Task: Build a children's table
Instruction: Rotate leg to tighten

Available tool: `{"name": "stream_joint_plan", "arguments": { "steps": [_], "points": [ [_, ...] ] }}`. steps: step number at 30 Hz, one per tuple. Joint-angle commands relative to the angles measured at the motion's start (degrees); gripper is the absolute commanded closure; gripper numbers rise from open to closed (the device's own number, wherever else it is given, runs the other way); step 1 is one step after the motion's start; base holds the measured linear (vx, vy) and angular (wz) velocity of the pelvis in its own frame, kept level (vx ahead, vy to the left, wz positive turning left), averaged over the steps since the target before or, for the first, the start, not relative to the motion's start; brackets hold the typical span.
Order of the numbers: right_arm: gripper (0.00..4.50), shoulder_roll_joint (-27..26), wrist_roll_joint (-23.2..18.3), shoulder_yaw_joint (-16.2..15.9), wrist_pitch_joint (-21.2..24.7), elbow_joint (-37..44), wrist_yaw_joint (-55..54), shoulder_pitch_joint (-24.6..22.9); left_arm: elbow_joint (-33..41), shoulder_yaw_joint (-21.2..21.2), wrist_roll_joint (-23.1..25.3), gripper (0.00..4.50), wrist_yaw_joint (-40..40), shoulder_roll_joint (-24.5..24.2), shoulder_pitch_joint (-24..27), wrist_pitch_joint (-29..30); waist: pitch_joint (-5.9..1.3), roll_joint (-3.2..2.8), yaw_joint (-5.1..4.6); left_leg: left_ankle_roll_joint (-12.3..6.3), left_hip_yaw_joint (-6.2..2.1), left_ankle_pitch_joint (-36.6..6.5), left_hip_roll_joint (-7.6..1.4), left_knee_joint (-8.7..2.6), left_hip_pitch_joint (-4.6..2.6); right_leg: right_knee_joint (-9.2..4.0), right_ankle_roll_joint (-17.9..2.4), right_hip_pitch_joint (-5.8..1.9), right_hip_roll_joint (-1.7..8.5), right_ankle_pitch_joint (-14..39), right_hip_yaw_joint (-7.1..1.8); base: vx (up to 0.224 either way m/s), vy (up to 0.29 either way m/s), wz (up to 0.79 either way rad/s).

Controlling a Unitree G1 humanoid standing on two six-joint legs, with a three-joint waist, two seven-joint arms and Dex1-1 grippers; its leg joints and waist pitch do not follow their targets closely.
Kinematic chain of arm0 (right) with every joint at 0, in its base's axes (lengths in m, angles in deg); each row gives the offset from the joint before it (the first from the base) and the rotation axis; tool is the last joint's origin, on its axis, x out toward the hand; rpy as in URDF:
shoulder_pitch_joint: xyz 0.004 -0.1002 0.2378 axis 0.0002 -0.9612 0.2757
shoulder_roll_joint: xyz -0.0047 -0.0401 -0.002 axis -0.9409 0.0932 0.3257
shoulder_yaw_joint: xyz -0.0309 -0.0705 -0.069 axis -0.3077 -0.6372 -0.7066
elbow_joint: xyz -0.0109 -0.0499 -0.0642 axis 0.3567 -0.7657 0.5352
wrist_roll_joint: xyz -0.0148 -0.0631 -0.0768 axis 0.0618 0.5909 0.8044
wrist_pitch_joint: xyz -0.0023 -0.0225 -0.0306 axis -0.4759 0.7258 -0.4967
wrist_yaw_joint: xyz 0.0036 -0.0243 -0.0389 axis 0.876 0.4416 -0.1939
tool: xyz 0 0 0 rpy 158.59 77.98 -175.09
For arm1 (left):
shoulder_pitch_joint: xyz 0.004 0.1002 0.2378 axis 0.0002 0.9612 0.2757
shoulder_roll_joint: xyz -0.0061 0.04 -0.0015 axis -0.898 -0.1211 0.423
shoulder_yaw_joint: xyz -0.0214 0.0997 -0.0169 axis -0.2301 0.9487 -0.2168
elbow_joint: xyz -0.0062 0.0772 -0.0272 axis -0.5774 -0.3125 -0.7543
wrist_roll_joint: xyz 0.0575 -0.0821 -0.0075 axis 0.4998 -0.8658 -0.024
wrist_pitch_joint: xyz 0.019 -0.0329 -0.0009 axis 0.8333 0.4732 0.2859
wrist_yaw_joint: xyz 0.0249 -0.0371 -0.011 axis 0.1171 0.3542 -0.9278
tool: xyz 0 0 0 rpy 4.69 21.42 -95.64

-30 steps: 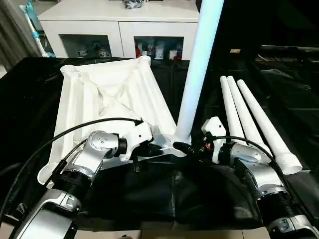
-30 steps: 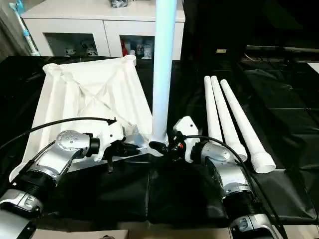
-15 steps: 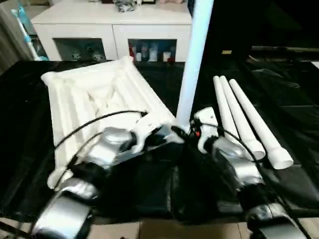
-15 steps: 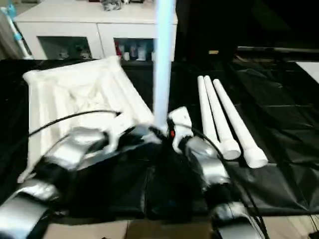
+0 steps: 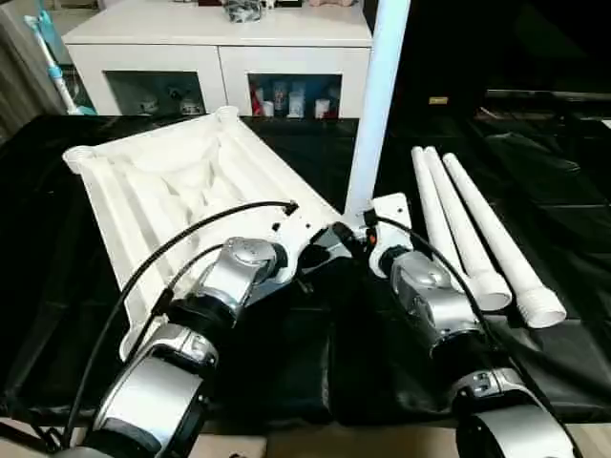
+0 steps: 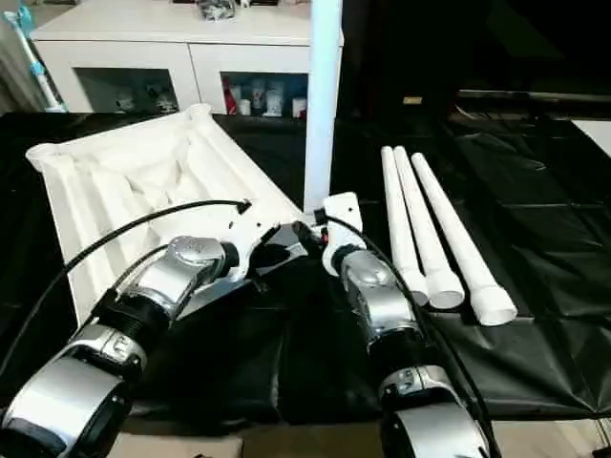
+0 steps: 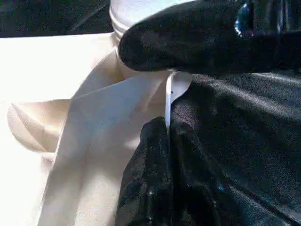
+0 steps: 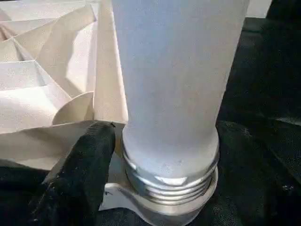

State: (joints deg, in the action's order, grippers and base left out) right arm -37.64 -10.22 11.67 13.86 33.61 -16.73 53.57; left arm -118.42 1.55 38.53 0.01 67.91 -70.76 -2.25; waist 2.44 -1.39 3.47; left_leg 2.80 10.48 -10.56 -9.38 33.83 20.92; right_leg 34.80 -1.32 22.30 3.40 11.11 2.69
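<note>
While the children's table top [image 5: 181,196] lies upside down on the black-draped desk [image 5: 535,134], its ribbed underside facing up, both end effectors meet at its near corner. One white leg [image 5: 379,95] stands upright in that corner's round socket [image 8: 164,200], its threaded base showing just above the socket ring in the right wrist view. The left end effector [image 5: 325,250] sits just left of this leg, at the top's edge; its black fingers [image 7: 150,179] are pressed almost together on the thin white rim of the table top, which runs as a narrow sliver between them in the left wrist view. The right end effector [image 5: 351,235] is directly in front of the upright leg's foot, on its near right side. One of its black fingers [image 8: 82,169] lies against the socket beside the leg's base; its fingers stand partly spread; whether they are moving cannot be told from these views. Three more white legs [image 5: 473,229] lie side by side on the desk, to the right of the right end effector and apart from it, their wide threaded ends toward the robot. Beyond the far edge of the table top, well past both end effectors, stands a white cabinet [image 5: 220,48] with glass doors.
</note>
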Motion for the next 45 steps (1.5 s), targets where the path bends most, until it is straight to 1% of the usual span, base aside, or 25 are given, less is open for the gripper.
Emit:
{"name": "stream_joint_plan", "arguments": {
  "steps": [1, 3, 4, 5, 6, 7, 8, 9, 10, 11, 13, 14, 15, 16, 17, 18, 21, 22, 26, 31, 33, 34, 36, 40, 45],
  "points": [
    [0.79, -0.23, -0.13, -4.09, 0.44, 1.94, 6.14, -1.54, -0.93, 2.42, 2.58, 4.5, 0.49, -0.56, 1.94, -1.16, -2.89, 0.42, 0.26, -2.87, -1.87, -14.86, -3.79, -4.58, -0.49, -5.1, -10.84, -2.29, 5.44, 14.22, -2.85, 0.0, 0.0, 0.0],
    [0.79, 0.8, -0.41, -4.1, 0.35, 3.37, 7.54, -2.11, -0.22, 2.47, 2.59, 4.5, 1.4, -1.05, 2.5, -0.8, -2.97, 0.51, 0.29, -3.13, -1.83, -13.96, -3.84, -4.53, -0.33, -4.88, -11.08, -2.42, 5.54, 12.99, -2.86, 0.0, 0.0, 0.0],
    [0.79, 2.85, -1.09, -4.36, -0.44, 5.9, 10.91, -3.19, 1.58, 2.79, 2.17, 4.5, 4.09, -2.22, 3.81, -2.71, -3.06, 0.61, 0.36, -3.76, -1.78, -12.38, -3.9, -4.42, -0.23, -4.66, -11.61, -2.53, 5.54, 10.51, -2.85, 0.0, 0.0, 0.0],
    [0.79, 2.96, -1.12, -4.37, -0.49, 6.03, 11.09, -3.25, 1.68, 2.81, 2.13, 4.5, 4.27, -2.28, 3.88, -2.84, -3.1, 0.7, 0.4, -4.1, -1.74, -11.83, -3.84, -4.3, -0.13, -4.61, -11.79, -2.59, 5.58, 9.71, -2.86, 0.0, 0.0, 0.0],
    [0.79, 4.02, -1.51, -4.53, -0.97, 7.3, 13.06, -3.83, 2.79, 2.85, 1.68, 4.5, 5.67, -2.9, 4.64, -2.95, -3.22, 0.71, 0.38, -4.95, -1.64, -10.2, -3.81, -4.11, 0.04, -4.31, -12.42, -2.72, 5.62, 7.15, -2.83, 0.0, 0.0, 0.0],
    [0.79, 5.51, -2.11, -4.99, -1.57, 9.23, 16.37, -4.81, 4.28, 3.24, 1.26, 4.5, 8.06, -3.92, 5.79, -4.45, -3.22, 0.71, 0.38, -4.95, -1.64, -10.2, -3.81, -4.11, 0.04, -4.31, -12.42, -2.72, 5.62, 7.15, -2.83, 0.0, 0.0, 0.0],
    [0.79, 6.69, -2.6, -5.36, -2.05, 10.8, 19.08, -5.61, 5.47, 3.54, 0.9, 4.5, 9.99, -4.75, 6.72, -5.59, -3.28, 0.82, 0.54, -6.07, -1.62, -9.32, -3.85, -3.92, 0.18, -4.19, -12.72, -2.82, 5.7, 5.77, -2.8, 0.0, 0.0, 0.0],
    [0.79, 7.84, -3.0, -5.74, -2.41, 12.15, 21.42, -6.36, 6.43, 3.49, 0.57, 4.5, 10.95, -5.42, 7.43, -4.98, -3.33, 0.95, 0.5, -6.31, -1.58, -8.96, -3.91, -3.87, 0.22, -4.02, -12.85, -2.9, 5.59, 4.94, -2.77, 0.0, 0.0, 0.0],
    [0.79, 9.61, -3.89, -6.22, -2.51, 14.31, 25.05, -7.6, 8.06, 3.57, -0.09, 4.5, 12.72, -6.67, 8.59, -5.33, -3.22, 0.83, 0.47, -6.74, -1.51, -8.88, -3.98, -3.89, 0.14, -4.04, -13.18, -2.61, 5.49, 4.62, -2.71, 0.0, 0.0, 0.0],
    [0.79, 9.99, -4.12, -6.3, -2.48, 14.8, 25.81, -7.89, 8.5, 3.56, -0.3, 4.5, 13.23, -6.96, 8.89, -5.5, -3.17, 0.93, 0.58, -6.88, -1.51, -9.13, -3.94, -3.87, 0.2, -4.03, -13.21, -2.69, 5.53, 5.4, -2.65, 0.0, 0.0, 0.0],
    [0.79, 12.18, -5.81, -6.59, -2.04, 17.75, 30.49, -9.61, 11.92, 3.79, -1.47, 4.5, 16.91, -9.11, 11.03, -7.05, -2.9, 0.79, 0.53, -6.66, -1.57, -10.86, -4.18, -4.11, 0.19, -4.35, -12.72, -2.49, 5.6, 8.53, -2.69, 0.0, 0.0, 0.0],
    [0.79, 12.33, -5.94, -6.57, -1.97, 17.98, 30.87, -9.75, 12.24, 3.81, -1.54, 4.5, 17.24, -9.3, 11.21, -7.25, -2.83, 0.92, 0.38, -6.07, -1.5, -12.15, -4.13, -4.2, -0.02, -4.57, -12.38, -2.27, 5.4, 11.05, -2.67, 0.0, 0.0, 0.0],
    [0.79, 12.57, -6.08, -6.45, -2.07, 18.34, 31.37, -9.96, 13.36, 3.81, -1.91, 4.5, 18.24, -9.85, 11.81, -7.64, -2.69, 0.79, 0.33, -5.31, -1.52, -13.15, -4.2, -4.37, -0.18, -4.83, -12.14, -2.04, 5.46, 13.56, -2.69, 0.0, 0.0, 0.0],
    [0.79, 12.99, -6.84, -6.26, -2.06, 19.22, 32.71, -10.37, 16.29, 3.66, -2.61, 4.5, 20.01, -11.25, 13.28, -6.96, -2.63, 0.88, 0.29, -4.9, -1.56, -13.69, -4.24, -4.45, -0.22, -4.9, -11.9, -2.01, 5.46, 14.8, -2.71, 0.0, 0.0, 0.0],
    [0.79, 13.02, -6.89, -6.25, -2.09, 19.28, 32.8, -10.39, 16.5, 3.65, -2.65, 4.5, 20.14, -11.36, 13.39, -6.91, -2.65, 0.86, 0.27, -4.36, -1.64, -14.04, -4.31, -4.55, -0.13, -4.84, -11.52, -2.04, 5.49, 15.67, -2.82, 0.0, 0.0, 0.0],
    [0.79, 13.29, -7.15, -6.34, -2.36, 19.66, 33.51, -10.54, 18.02, 3.6, -2.84, 4.5, 21.09, -12.2, 14.21, -6.41, -2.7, 0.85, 0.33, -4.23, -1.6, -14.1, -4.33, -4.55, -0.34, -4.89, -11.37, -1.86, 5.42, 15.74, -2.84, 0.0, 0.0, 0.0],
    [0.79, 13.58, -6.67, -6.77, -2.39, 19.5, 33.95, -10.55, 19.44, 3.53, -2.79, 4.5, 21.67, -13.02, 15.06, -6.0, -2.79, 0.76, 0.3, -3.93, -1.59, -13.31, -4.32, -4.55, -0.25, -4.67, -11.59, -1.88, 5.39, 14.11, -2.89, 0.0, 0.0, 0.0],
    [0.79, 13.65, -6.5, -6.88, -2.44, 19.44, 33.99, -10.56, 19.64, 3.5, -2.8, 4.5, 21.68, -13.09, 15.17, -5.93, -2.85, 0.72, 0.44, -4.01, -1.48, -12.46, -4.25, -4.45, -0.3, -4.49, -12.05, -1.82, 5.27, 11.9, -2.88, 0.0, 0.0, 0.0],
    [0.79, 13.84, -5.03, -7.91, -2.68, 17.23, 34.44, -10.16, 20.03, 3.38, -2.9, 4.5, 21.67, -13.39, 15.4, -5.56, -2.95, 1.1, 0.6, -4.74, -1.38, -10.17, -4.05, -4.2, -0.09, -4.15, -12.51, -2.11, 5.32, 8.44, -2.8, 0.0, 0.0, 0.0],
    [1.21, 13.25, -4.42, -7.85, -2.8, 15.34, 33.18, -9.32, 20.33, 3.35, -2.75, 4.5, 21.52, -13.17, 15.45, -5.04, -2.89, 1.01, 0.61, -4.4, -1.42, -10.86, -4.06, -4.21, -0.18, -4.36, -12.26, -2.1, 5.39, 10.81, -2.79, 0.0, 0.0, 0.0],
    [1.3, 13.14, -4.45, -7.8, -2.98, 14.87, 33.06, -9.1, 20.57, 3.39, -2.63, 4.5, 21.55, -13.18, 15.57, -4.86, -2.95, 0.98, 0.63, -4.32, -1.43, -10.64, -4.11, -4.21, -0.17, -4.26, -12.19, -2.13, 5.37, 10.42, -2.8, 0.0, 0.0, 0.0],
    [1.49, 13.13, -4.48, -7.78, -3.03, 14.77, 32.98, -9.04, 20.67, 3.43, -2.6, 4.5, 21.59, -13.23, 15.63, -4.81, -2.99, 0.88, 0.57, -4.43, -1.46, -10.26, -4.09, -4.18, -0.14, -4.13, -12.47, -2.17, 5.31, 8.96, -2.77, 0.0, 0.0, 0.0],
    [1.66, 13.17, -4.61, -7.74, -3.01, 14.83, 33.08, -9.11, 20.77, 3.52, -2.62, 4.5, 21.74, -13.37, 15.72, -4.75, -3.02, 0.78, 0.64, -4.56, -1.44, -10.07, -4.03, -4.11, -0.13, -4.08, -12.64, -2.23, 5.34, 8.34, -2.78, 0.0, 0.0, 0.0],
    [2.01, 13.35, -4.7, -7.81, -3.3, 14.81, 33.45, -9.4, 21.1, 3.61, -2.64, 4.5, 21.95, -13.61, 15.93, -4.42, -3.12, 0.83, 0.64, -4.8, -1.43, -9.52, -4.02, -4.04, -0.12, -3.92, -13.0, -2.34, 5.28, 7.0, -2.72, 0.0, 0.0, 0.0],
    [2.33, 13.68, -4.47, -8.47, -3.43, 14.89, 34.23, -9.85, 21.17, 3.62, -2.58, 4.5, 22.21, -13.86, 16.01, -4.17, -3.1, 0.74, 0.63, -4.76, -1.4, -9.81, -3.99, -4.0, -0.17, -3.96, -13.15, -2.33, 5.26, 7.31, -2.71, 0.0, 0.0, 0.0]
  ]
}}
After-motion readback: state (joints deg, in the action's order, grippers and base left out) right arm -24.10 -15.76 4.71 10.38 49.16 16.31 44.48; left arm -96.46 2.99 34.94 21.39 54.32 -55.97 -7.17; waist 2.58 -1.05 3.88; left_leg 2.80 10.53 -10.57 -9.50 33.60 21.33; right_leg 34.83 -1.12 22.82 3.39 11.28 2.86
